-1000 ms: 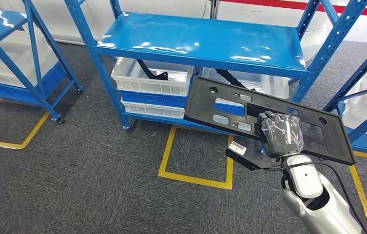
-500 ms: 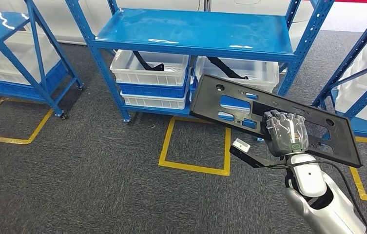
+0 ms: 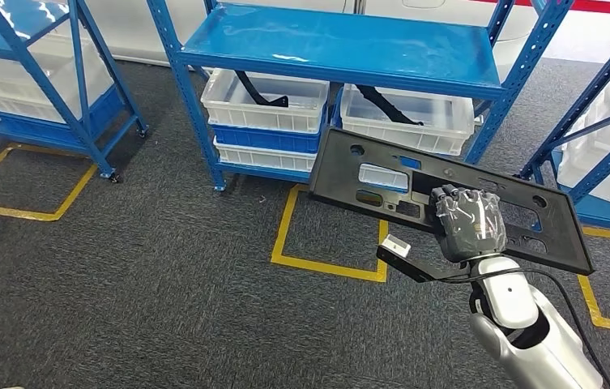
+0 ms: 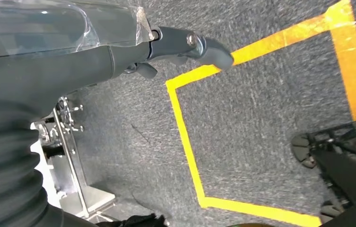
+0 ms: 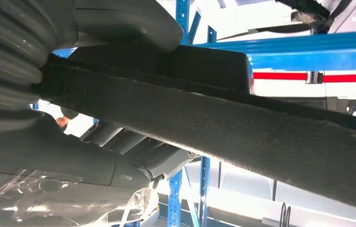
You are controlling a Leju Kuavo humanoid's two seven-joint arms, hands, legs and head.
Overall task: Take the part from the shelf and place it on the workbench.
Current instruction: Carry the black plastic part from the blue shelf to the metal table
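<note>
Your head view shows the right hand [image 3: 469, 224] gripping the part [image 3: 366, 174], a flat black plastic panel with cut-outs, held above the grey carpet [image 3: 123, 275] in front of the blue shelf [image 3: 342, 44]. Your right wrist view adds the panel's matte, grainy edge [image 5: 204, 113] clamped under the thumb. Your left hand [image 4: 190, 45] hangs with its fingers open, holding nothing.

No legible text (none anywhere)
</note>
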